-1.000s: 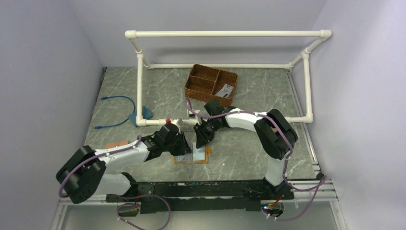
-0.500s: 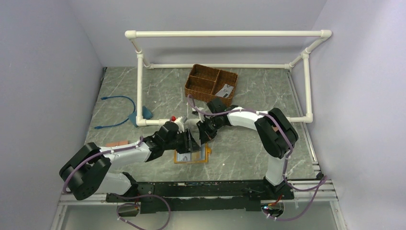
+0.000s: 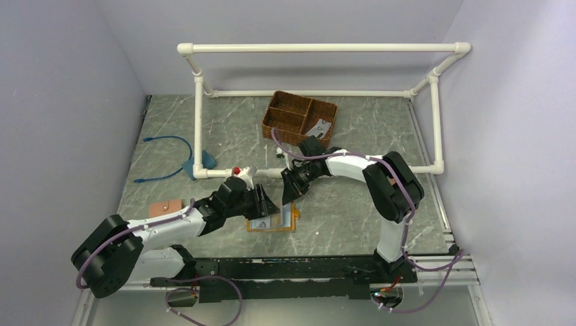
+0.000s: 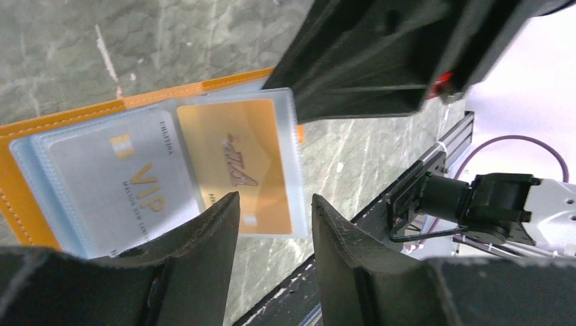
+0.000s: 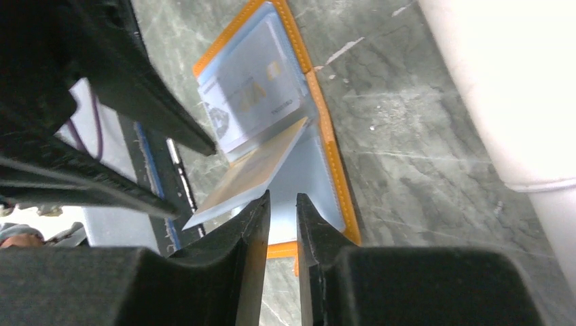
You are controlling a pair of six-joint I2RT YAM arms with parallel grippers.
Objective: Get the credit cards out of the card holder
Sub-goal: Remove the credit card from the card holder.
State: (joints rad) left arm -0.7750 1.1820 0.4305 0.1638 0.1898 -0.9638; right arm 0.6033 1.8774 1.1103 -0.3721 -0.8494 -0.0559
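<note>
my left tool (image 4: 272, 204) is standing wider than a second ago, gripping nothing, hovering over the open card holder (image 4: 61, 119) lying on the table (image 3: 339, 212). my right tool (image 5: 278, 200) is narrow, its gap empty, and has been drawing back. the credit cards (image 4: 129, 180) are still sitting in their sleeves.

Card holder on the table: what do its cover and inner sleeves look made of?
The card holder cover looks like leather or faux leather: matte orange with a stitched edge. The inner sleeves look like soft clear plastic: slightly frosted, glossy, with the cards visible through them.
</note>
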